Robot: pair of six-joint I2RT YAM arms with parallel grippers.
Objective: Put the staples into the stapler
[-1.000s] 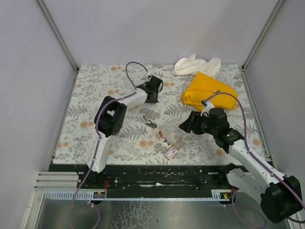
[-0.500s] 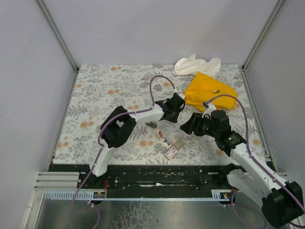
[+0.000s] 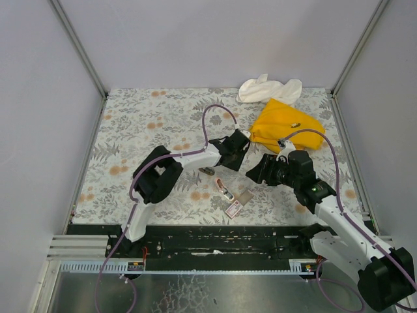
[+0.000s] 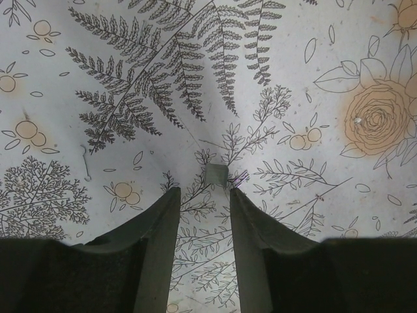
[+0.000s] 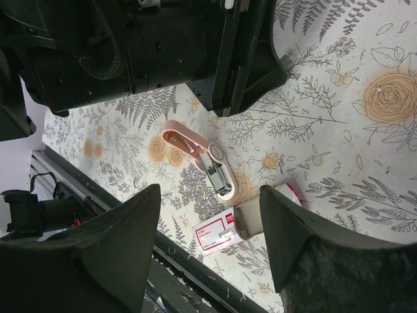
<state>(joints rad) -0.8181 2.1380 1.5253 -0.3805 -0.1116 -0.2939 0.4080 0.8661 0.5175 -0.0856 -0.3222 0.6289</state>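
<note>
Tabletop, staples near edge — left end effector narrow, right end effector seemingly wide

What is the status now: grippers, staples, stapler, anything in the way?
Left gripper slightly open, empty. Right gripper wide open, above stapler. Staples box on table beside stapler, untouched. Left gripper hangs just beyond stapler, crowding the right.

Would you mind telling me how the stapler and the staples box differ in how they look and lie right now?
The stapler is long and narrow and appears swung open, its metal channel showing; the staples box is a flat rectangle with a white label. The stapler lies farther back, while the staples box sits nearer the near edge of the table. The stapler is pink, the box white and red; both rest on the table, and neither is held.
</note>
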